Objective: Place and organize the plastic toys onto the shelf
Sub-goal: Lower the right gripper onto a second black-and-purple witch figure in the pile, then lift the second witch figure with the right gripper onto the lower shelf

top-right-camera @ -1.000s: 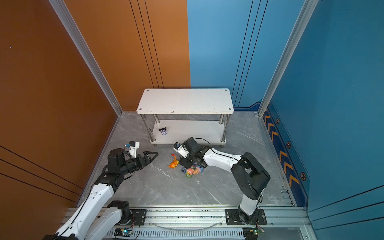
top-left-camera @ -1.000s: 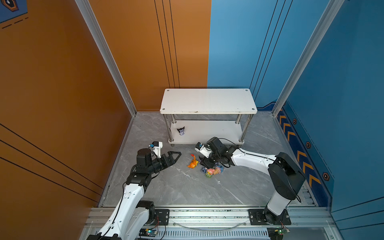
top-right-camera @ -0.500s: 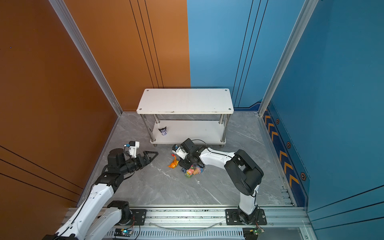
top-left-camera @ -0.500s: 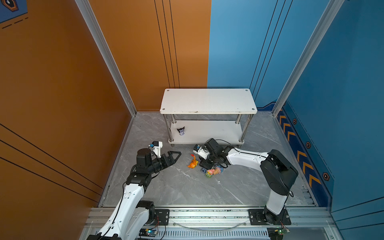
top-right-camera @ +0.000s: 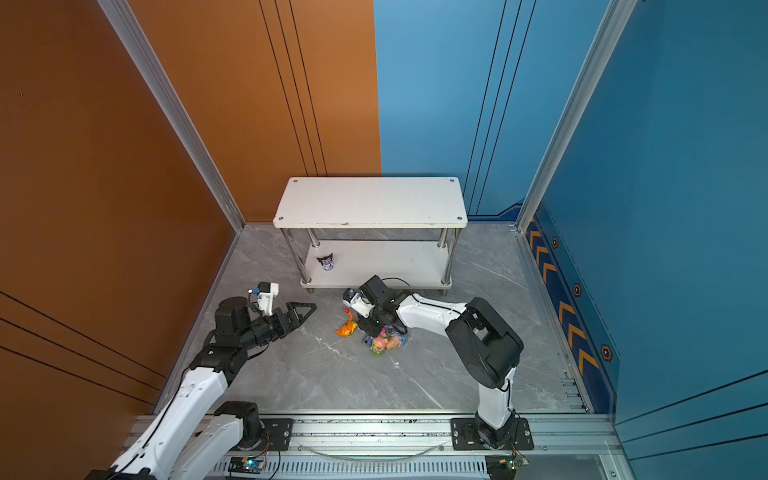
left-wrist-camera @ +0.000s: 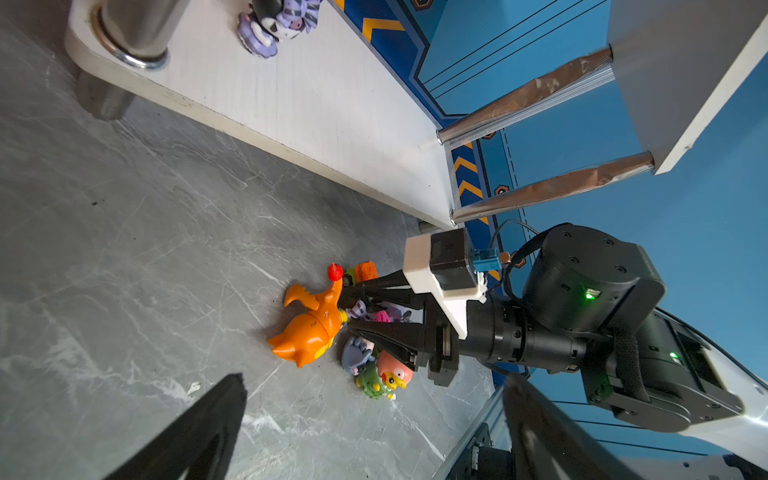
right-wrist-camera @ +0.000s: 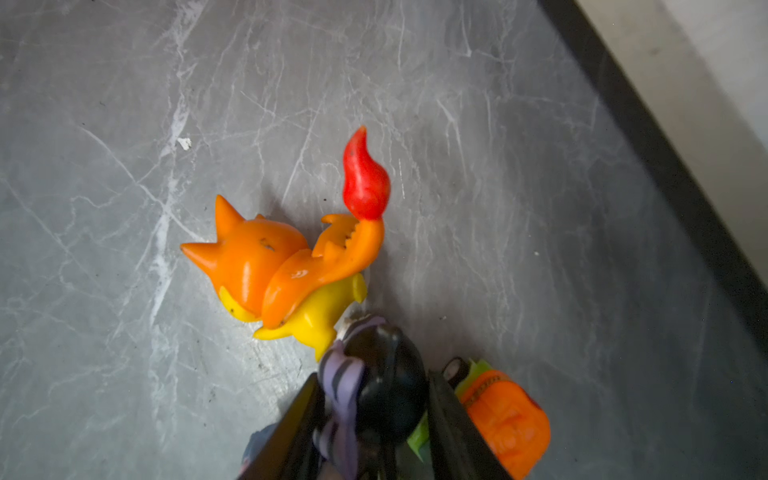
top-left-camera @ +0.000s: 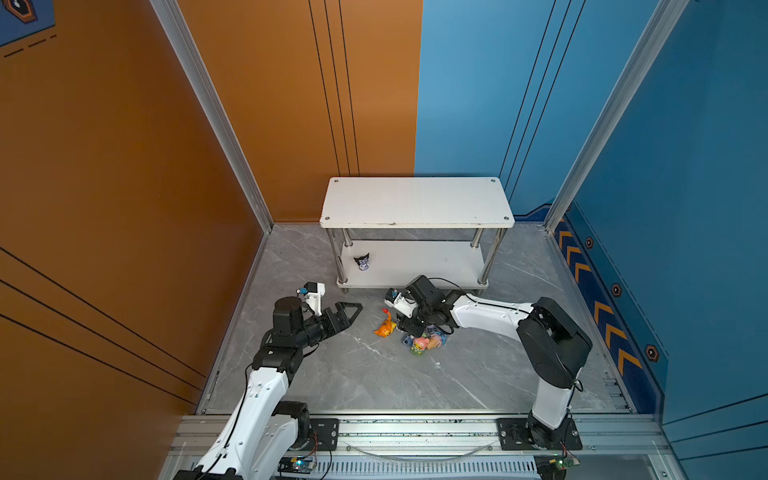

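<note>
**Right wrist view: pincer set on a toy in the pile**

Right wrist view. The right pincer (right-wrist-camera: 372, 376) is low over the grey marbled table (top-left-camera: 374, 374). Its two fingers are narrowed onto a black-purple eared head (right-wrist-camera: 386, 390), one finger against each side of it. I cannot tell whether the head is clear of the table.

- Just beyond the fingertips, the orange spiky creature (right-wrist-camera: 266, 266) lies on its side. Its red-tipped tail points away from the pincer and its yellow underside is right up against the held head.
- Against the outer face of one finger is the orange-topped green block (right-wrist-camera: 503, 419).
- Outside the other finger (left wrist view) are a grey-blue figurine (left-wrist-camera: 356, 352) and a pink-topped green block (left-wrist-camera: 388, 376), touching each other. The rest of the pile is hidden under the pincer body.

Both top views. The shelf (top-left-camera: 415, 203) stands just behind the right pincer's wrist, and its top board is bare. A second black-purple head (top-left-camera: 361, 262) stands on the lower board near a chrome post, well apart from the right pincer.

The left pincer (top-left-camera: 351, 312) is spread as wide as it goes and has nothing in it. It hangs above the table and points toward the pile. The orange spiky creature is the nearest toy ahead of its tips, with bare table between them.
</note>
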{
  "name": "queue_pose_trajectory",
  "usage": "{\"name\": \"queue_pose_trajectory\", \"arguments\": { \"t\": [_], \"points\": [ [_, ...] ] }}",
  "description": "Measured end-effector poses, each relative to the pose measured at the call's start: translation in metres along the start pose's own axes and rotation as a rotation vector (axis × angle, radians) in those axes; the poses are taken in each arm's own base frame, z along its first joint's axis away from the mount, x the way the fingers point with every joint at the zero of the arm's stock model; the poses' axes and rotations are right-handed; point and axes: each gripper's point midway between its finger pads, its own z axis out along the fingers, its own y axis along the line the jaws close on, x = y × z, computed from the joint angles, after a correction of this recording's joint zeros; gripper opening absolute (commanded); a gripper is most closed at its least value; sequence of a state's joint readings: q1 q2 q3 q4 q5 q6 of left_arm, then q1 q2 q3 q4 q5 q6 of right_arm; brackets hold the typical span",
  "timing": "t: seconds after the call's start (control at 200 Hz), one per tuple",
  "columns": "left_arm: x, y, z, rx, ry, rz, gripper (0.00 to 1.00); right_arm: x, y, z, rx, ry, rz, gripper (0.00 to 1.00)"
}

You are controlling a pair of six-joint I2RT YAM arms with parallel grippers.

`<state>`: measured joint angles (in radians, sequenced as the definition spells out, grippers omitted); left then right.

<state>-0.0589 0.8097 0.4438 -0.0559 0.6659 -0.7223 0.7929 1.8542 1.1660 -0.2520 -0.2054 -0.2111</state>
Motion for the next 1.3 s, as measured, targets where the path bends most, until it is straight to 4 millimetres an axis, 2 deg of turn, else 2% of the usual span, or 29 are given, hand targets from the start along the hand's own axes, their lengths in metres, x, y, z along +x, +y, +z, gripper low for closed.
{"name": "queue_pose_trajectory", "arguments": {
  "t": [0.1,0.245,0.481,0.681,0.846,1.061,1.186,1.301],
  "points": [
    [0.0,0.0,0.0,0.001,-0.001,0.001,0.98,0.003,0.0,0.004,-0.002,0.011,0.002,0.43],
    [0.0,-0.001,-0.001,0.003,-0.003,0.003,0.98,0.006,0.0,0.007,-0.004,0.023,0.003,0.36],
    [0.0,-0.001,-0.001,0.002,-0.003,0.003,0.98,0.006,-0.001,0.007,0.004,0.024,0.001,0.3],
    [0.0,-0.001,-0.001,0.002,-0.003,0.003,0.98,0.004,-0.006,-0.008,0.04,0.025,-0.009,0.3],
    [0.001,0.001,0.0,0.0,0.0,0.0,0.98,-0.017,-0.011,-0.038,0.085,-0.03,-0.04,0.29],
    [0.005,0.005,0.001,-0.007,0.008,-0.009,0.98,-0.073,-0.029,-0.067,0.16,-0.124,-0.088,0.29],
    [0.005,0.005,0.001,-0.007,0.007,-0.008,0.98,-0.105,-0.049,-0.068,0.21,-0.156,-0.104,0.29],
    [0.005,0.004,0.0,-0.005,0.005,-0.005,0.98,-0.115,-0.068,-0.053,0.237,-0.135,-0.108,0.29]
  ]
}}
